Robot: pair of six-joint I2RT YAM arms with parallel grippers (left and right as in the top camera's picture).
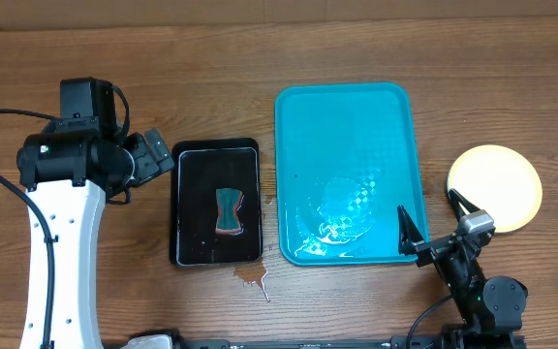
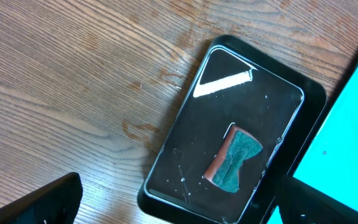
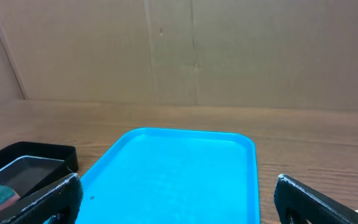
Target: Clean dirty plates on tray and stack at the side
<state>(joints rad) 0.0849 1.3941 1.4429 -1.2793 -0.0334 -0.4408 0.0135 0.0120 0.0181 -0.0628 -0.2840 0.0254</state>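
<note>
The turquoise tray [image 1: 347, 116] lies in the middle of the table with no plates on it, only wet streaks near its front; it also shows in the right wrist view [image 3: 179, 174]. The pale yellow-green plates [image 1: 495, 186] sit as one stack on the table to the tray's right. My right gripper [image 1: 436, 220] is open and empty at the tray's front right corner, its fingers spread wide [image 3: 179, 199]. My left gripper [image 2: 179, 205] is open and empty, above the wood just left of the black tray [image 2: 166, 186].
A smaller black tray [image 1: 184, 208] left of the turquoise tray holds a green and orange sponge [image 1: 229, 210], seen too in the left wrist view [image 2: 234, 158]. A small wet spill [image 1: 256, 279] marks the wood in front of it.
</note>
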